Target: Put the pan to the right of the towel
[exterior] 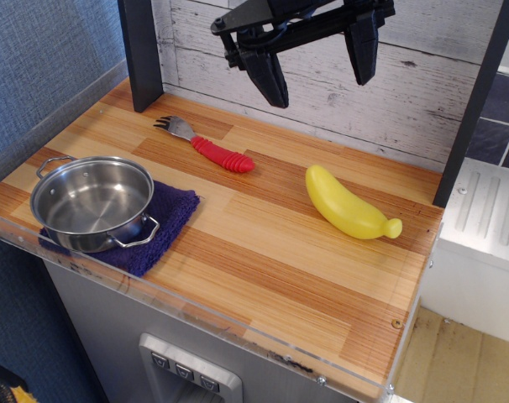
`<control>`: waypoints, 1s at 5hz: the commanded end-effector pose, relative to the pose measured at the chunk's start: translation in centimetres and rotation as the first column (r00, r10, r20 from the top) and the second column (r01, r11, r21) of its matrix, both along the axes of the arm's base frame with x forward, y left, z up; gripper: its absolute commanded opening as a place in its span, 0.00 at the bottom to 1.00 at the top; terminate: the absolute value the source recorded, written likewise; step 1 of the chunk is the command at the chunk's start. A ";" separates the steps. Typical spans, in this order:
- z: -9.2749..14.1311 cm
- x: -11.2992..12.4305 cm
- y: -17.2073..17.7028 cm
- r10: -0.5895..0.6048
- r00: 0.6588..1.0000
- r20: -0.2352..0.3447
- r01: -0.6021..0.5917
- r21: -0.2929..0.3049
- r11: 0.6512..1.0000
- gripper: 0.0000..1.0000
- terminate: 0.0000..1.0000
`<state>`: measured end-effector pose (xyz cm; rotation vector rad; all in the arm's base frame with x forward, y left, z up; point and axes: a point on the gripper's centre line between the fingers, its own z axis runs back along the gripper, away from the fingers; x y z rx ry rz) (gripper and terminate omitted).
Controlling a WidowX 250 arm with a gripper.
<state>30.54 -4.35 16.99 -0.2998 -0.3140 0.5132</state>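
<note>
The pan (pixel 91 203), a shiny shallow steel pot with two wire loop handles, sits on top of the dark purple-blue towel (pixel 164 225) at the front left of the wooden counter. Most of the towel is hidden under it. My gripper (pixel 320 71) hangs high above the back middle of the counter, well up and to the right of the pan. Its two black fingers are spread wide apart and hold nothing.
A fork with a red ribbed handle (pixel 207 146) lies behind the pan. A yellow banana (pixel 348 204) lies at the right. Bare wooden counter (pixel 271 252) stretches right of the towel. Dark posts stand at the back left (pixel 142 52) and right (pixel 473 105).
</note>
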 end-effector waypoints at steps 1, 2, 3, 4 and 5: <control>0.0 0.0 0.0 0.000 1.000 0.000 0.000 0.000 1.000 1.00 0.00; 0.5 -0.3 2.6 0.042 0.999 -0.006 -0.042 0.082 0.996 1.00 0.00; -0.1 -0.5 5.3 0.096 0.995 -0.032 -0.093 0.085 0.992 1.00 0.00; -0.9 -1.3 8.1 0.087 0.995 -0.052 -0.082 0.090 0.993 1.00 0.00; -2.6 -2.1 10.8 0.125 0.989 -0.074 -0.115 0.127 0.985 1.00 0.00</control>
